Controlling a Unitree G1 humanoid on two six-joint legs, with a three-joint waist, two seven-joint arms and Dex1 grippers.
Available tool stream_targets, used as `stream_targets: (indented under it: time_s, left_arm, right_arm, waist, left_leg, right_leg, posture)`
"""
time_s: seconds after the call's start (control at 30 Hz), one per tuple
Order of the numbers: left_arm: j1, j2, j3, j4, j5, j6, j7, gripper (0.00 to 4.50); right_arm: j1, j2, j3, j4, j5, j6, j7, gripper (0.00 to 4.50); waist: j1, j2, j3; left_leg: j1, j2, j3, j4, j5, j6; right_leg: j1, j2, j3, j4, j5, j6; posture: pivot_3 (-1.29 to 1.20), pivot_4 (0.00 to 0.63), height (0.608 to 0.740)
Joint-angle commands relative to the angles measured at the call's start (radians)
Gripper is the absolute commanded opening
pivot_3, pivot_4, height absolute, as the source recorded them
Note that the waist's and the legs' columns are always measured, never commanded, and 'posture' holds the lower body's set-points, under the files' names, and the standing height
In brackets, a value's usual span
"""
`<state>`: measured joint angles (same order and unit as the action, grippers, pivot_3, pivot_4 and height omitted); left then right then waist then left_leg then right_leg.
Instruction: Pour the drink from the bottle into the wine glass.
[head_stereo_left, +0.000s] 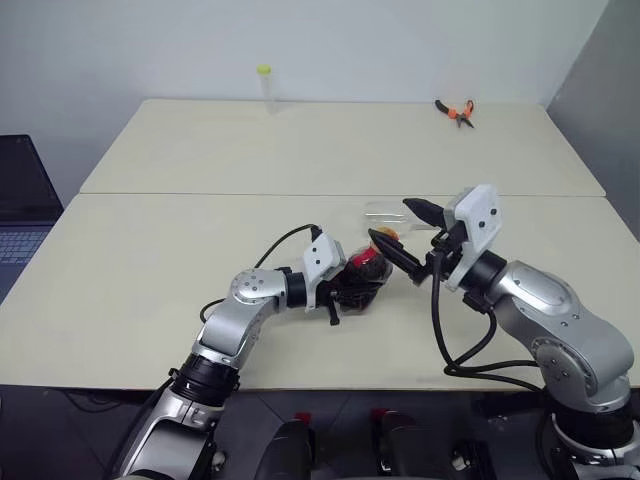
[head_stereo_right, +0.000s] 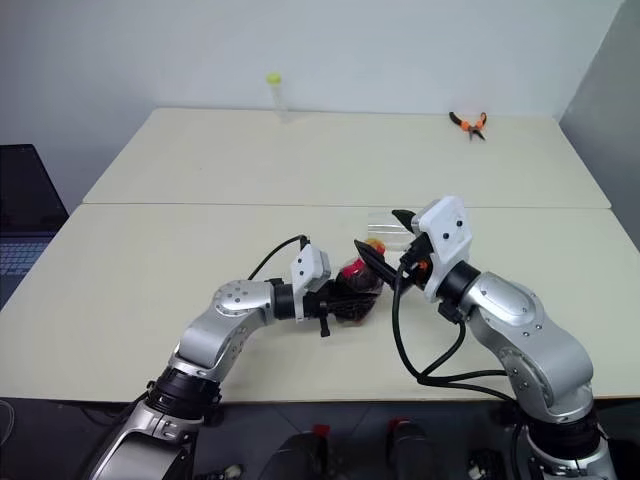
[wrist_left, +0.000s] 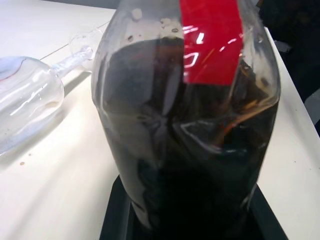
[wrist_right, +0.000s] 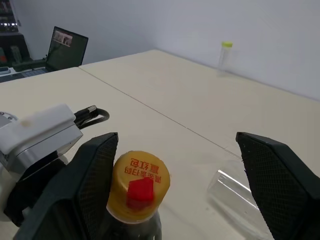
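The left gripper (head_stereo_left: 345, 285) clamps the squat clear plastic bottle (head_stereo_left: 366, 268) of dark drink (wrist_left: 190, 165); beside its yellow cap (wrist_right: 139, 183), the right gripper (head_stereo_left: 402, 232) gapes empty, and the clear wine glass (wrist_left: 30, 97) lies toppled.

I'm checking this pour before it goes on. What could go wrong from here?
The wine glass lies on its side on the table, so nothing can be poured until it is stood up, and it might roll. The yellow cap is on the bottle, which the left gripper holds; the open right gripper straddles the cap, and a poor grip there could slip or tip the drink out.
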<state>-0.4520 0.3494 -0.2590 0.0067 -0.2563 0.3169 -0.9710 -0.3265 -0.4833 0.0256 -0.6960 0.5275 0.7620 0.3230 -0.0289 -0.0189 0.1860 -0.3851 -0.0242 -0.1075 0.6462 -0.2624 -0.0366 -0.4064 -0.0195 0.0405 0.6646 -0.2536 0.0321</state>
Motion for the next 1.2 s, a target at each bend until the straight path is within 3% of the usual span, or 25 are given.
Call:
stream_targets:
  time_s: [0.03, 0.23, 0.4, 0.6, 0.77, 1.0, 1.2]
  left_arm:
    - [-0.011, -0.004, 0.015, -0.041, -0.016, -0.031, -0.006, 0.71]
    - [-0.008, -0.003, 0.019, -0.039, -0.015, -0.034, -0.008, 0.69]
    - [-0.008, -0.002, 0.020, -0.037, -0.015, -0.037, -0.010, 0.68]
    - [-0.012, -0.005, 0.018, -0.033, -0.014, -0.041, -0.010, 0.68]
    - [-0.010, -0.005, 0.016, -0.034, -0.014, -0.041, -0.010, 0.68]
    - [-0.009, -0.004, 0.016, -0.039, -0.015, -0.038, -0.007, 0.68]
    - [-0.004, -0.003, 0.019, -0.042, -0.013, -0.036, -0.005, 0.68]
  right_arm:
    - [0.028, -0.034, -0.076, -0.001, -0.018, -0.002, -0.003, 4.02]
    - [0.113, -0.129, -0.163, -0.016, 0.027, 0.008, 0.079, 4.02]
    - [0.141, -0.204, -0.202, -0.080, 0.174, 0.058, 0.191, 4.02]
    - [0.007, -0.079, -0.122, -0.100, 0.230, 0.098, 0.059, 4.02]
    - [-0.073, -0.007, -0.030, -0.036, 0.117, 0.094, -0.037, 4.02]
    - [-0.047, -0.049, -0.049, 0.013, 0.051, 0.074, -0.015, 4.02]
    - [0.039, -0.130, -0.163, -0.014, 0.148, 0.101, 0.074, 4.02]
  waist:
    - [0.000, 0.000, 0.000]
    - [0.001, 0.000, 0.000]
    - [-0.004, 0.000, 0.000]
    - [-0.004, 0.000, 0.000]
    - [-0.001, 0.000, 0.000]
    - [0.000, 0.000, 0.000]
    - [0.001, 0.000, 0.000]
  left_leg:
    - [0.000, 0.000, 0.000, 0.000, 0.000, 0.000]
    - [0.000, 0.000, 0.000, 0.000, 0.000, 0.000]
    - [0.001, 0.000, 0.002, 0.000, 0.000, 0.000]
    - [0.002, 0.002, 0.001, 0.000, 0.000, 0.000]
    - [0.002, 0.001, 0.001, 0.000, 0.001, 0.001]
    - [0.001, -0.001, 0.001, 0.000, 0.001, 0.001]
    - [0.000, -0.001, 0.001, -0.001, 0.001, 0.001]
  right_leg:
    - [0.000, 0.000, 0.000, 0.000, 0.000, 0.000]
    - [0.000, 0.000, 0.000, 0.000, 0.000, 0.000]
    - [0.001, 0.000, 0.001, 0.000, 0.000, 0.000]
    - [0.001, 0.001, 0.000, 0.001, -0.001, 0.002]
    - [0.002, 0.001, 0.000, 0.001, 0.000, 0.003]
    - [0.001, 0.000, 0.000, 0.000, 0.002, 0.000]
    - [0.001, 0.000, 0.000, -0.001, 0.002, 0.000]
  posture:
    - [0.00, 0.150, 0.740]
    - [0.00, 0.150, 0.740]
    - [0.00, 0.150, 0.740]
    - [0.00, 0.150, 0.740]
    - [0.00, 0.150, 0.740]
    - [0.00, 0.150, 0.740]
    - [0.00, 0.150, 0.740]
